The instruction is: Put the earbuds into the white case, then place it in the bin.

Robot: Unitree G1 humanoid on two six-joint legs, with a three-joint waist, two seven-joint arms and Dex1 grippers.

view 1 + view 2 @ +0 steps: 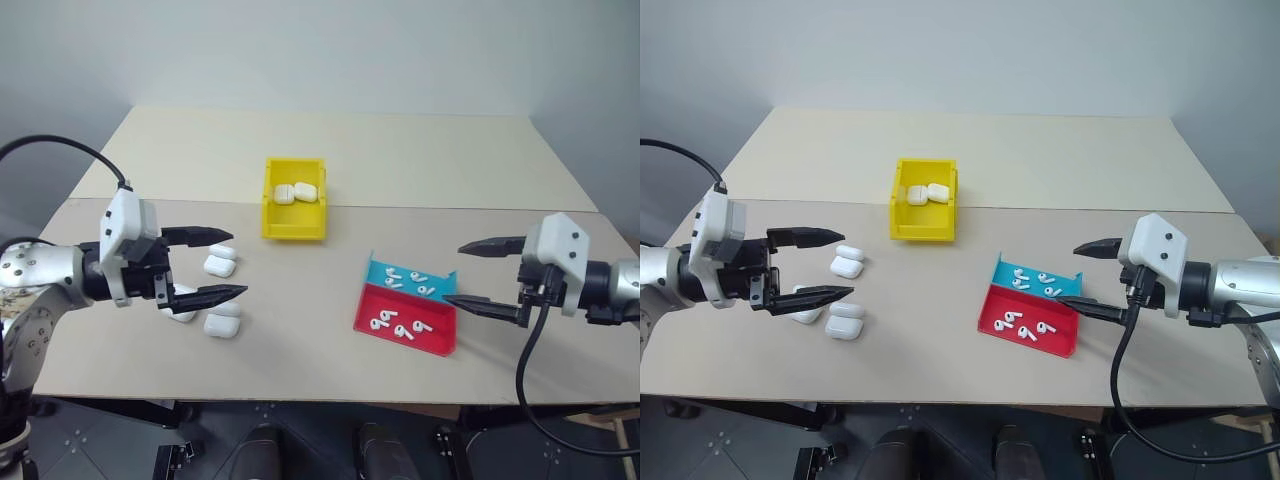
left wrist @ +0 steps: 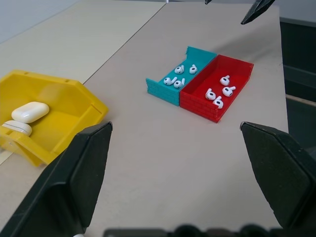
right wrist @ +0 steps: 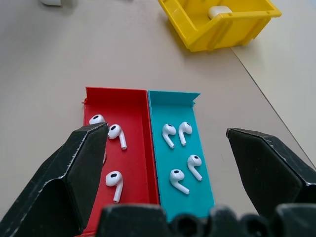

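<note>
Flanking bin (image 1: 294, 213), spare cases (image 1: 221, 295), earbud trays (image 1: 408, 311)

The yellow bin (image 1: 294, 232) stands mid-table holding two white cases (image 1: 295, 192). Three further cases (image 1: 220, 266) lie loose at the left gripper (image 1: 233, 265), whose fingers are spread with nothing between them. The right gripper (image 1: 467, 274), likewise spread, hovers beside the teal tray (image 1: 442, 281) and red tray (image 1: 438, 335), both carrying earbuds (image 1: 397, 326).
</note>
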